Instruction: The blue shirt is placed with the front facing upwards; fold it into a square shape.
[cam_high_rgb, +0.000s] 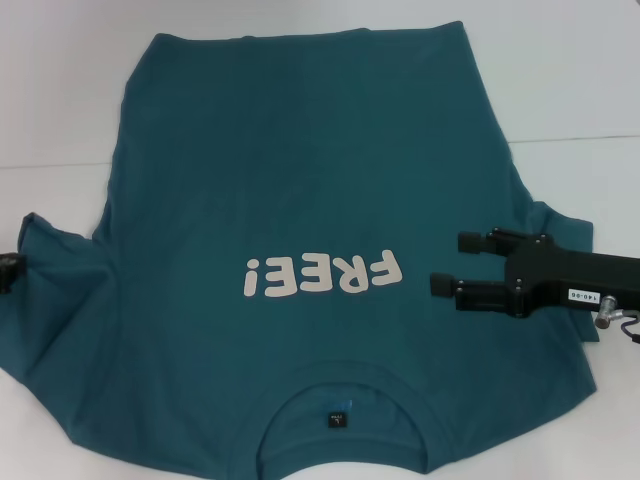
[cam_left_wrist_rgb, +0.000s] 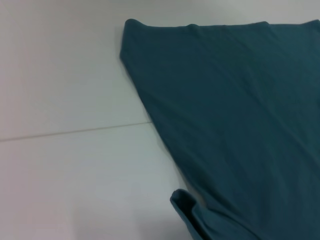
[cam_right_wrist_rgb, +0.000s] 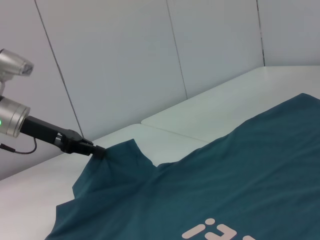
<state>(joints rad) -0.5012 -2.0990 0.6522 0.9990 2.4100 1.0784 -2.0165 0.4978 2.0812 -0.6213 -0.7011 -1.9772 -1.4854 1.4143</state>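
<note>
On the white table (cam_high_rgb: 60, 90) the blue shirt (cam_high_rgb: 300, 180) lies spread w/ the front up, collar and label at the near edge, hem at the far side, and the cream "FREE!" lettering (cam_high_rgb: 320, 275) in the middle. At the left, the left gripper (cam_right_wrist_rgb: 97, 151) is at the tip of the left sleeve (cam_high_rgb: 55, 260); from the right wrist view the jaws look closed on the cloth and the sleeve rises to a small peak, so you seem to hold it. The right gripper (cam_high_rgb: 448, 263) hovers over the right side of the chest, jaws well apart, nothing between them. Risks from here, as I judge: if you pull the left sleeve across w/o the right side pinned, the whole shirt can slide on the smooth table instead of folding. The grip is only on the sleeve tip, so it can slip out halfway. The right sleeve (cam_high_rgb: 565, 230) is already bunched under the arm, and wrinkles there can give a crooked edge, not a square. Approx. no fold is done yet.
</note>
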